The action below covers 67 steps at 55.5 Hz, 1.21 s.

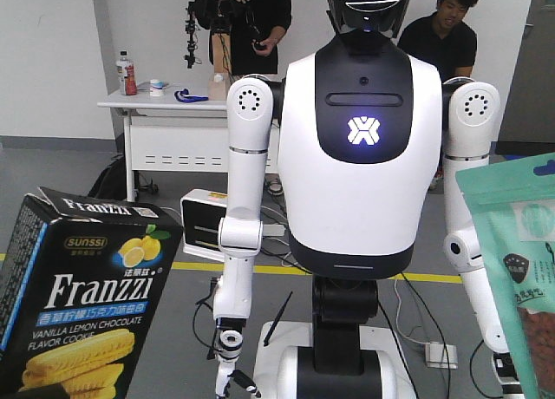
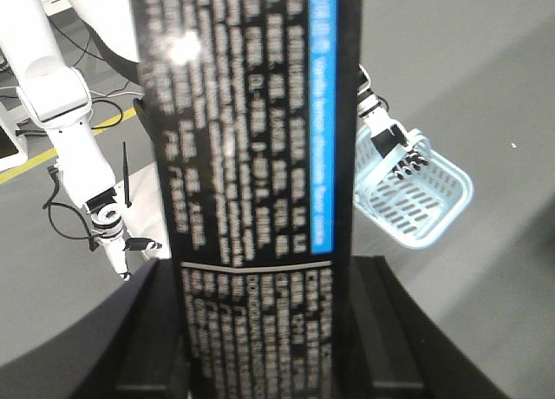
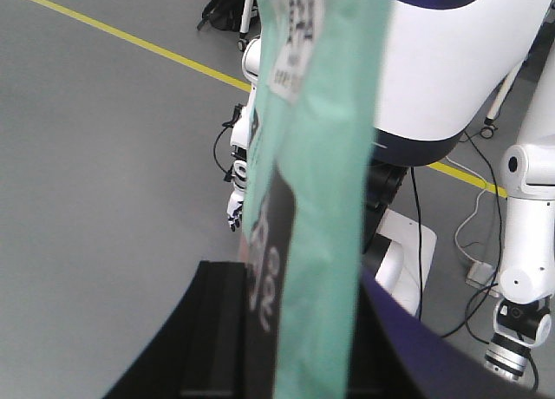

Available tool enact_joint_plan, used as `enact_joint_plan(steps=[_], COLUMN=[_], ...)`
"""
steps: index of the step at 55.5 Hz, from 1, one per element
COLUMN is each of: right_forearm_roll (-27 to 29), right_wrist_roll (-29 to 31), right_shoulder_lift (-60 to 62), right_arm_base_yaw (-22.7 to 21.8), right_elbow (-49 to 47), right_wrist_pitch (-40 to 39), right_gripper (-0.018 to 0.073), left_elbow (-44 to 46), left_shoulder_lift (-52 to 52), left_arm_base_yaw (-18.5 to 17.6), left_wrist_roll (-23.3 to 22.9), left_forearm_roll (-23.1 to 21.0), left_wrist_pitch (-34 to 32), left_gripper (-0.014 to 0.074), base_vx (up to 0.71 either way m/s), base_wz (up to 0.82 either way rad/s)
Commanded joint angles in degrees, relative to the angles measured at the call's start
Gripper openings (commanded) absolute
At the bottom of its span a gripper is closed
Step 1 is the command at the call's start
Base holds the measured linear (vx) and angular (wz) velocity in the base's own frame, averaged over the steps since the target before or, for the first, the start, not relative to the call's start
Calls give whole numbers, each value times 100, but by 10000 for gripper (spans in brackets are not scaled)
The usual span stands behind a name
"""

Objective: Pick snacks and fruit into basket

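Note:
My left gripper (image 2: 260, 282) is shut on a black "Franzzi" lemon cookie box (image 2: 251, 147), held upright between its black fingers (image 2: 143, 330). The same box (image 1: 82, 304) fills the lower left of the front view. My right gripper (image 3: 299, 295) is shut on a mint-green snack pouch (image 3: 325, 182), which also shows at the right edge of the front view (image 1: 520, 269). The light blue lattice basket (image 2: 425, 199) hangs above the grey floor behind the box, held by the hand (image 2: 380, 126) of another robot. No fruit is in view.
A white and black humanoid robot (image 1: 364, 156) stands directly ahead, arms hanging down. Behind it are a white table (image 1: 173, 104) with bottles, two people, a white boxy unit (image 1: 204, 221) and cables on the floor. A yellow line (image 3: 130, 39) crosses the grey floor.

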<state>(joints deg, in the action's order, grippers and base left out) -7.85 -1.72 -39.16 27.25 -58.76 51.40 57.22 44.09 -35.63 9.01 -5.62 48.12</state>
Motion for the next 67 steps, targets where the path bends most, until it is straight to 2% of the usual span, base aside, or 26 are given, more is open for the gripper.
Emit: enact_joint_plan(steps=[1,67], right_forearm_roll=[-110,-110], right_wrist_roll=[68,68], right_shoulder_lift=[1,1], right_arm_base_yaw=[11,11], right_elbow=[-190,-190], right_wrist_pitch=[-507,-507], right_gripper=[-7,-7], left_elbow=[209,209], left_shoulder_lift=[-44,-44], left_arm_base_yaw=[-23,-23], left_wrist_roll=[-5,-5], left_forearm_roll=[-70,-70], left_wrist_pitch=[-509,-509], left_gripper=[40,40], base_vx=[0,0], base_wz=[0,0])
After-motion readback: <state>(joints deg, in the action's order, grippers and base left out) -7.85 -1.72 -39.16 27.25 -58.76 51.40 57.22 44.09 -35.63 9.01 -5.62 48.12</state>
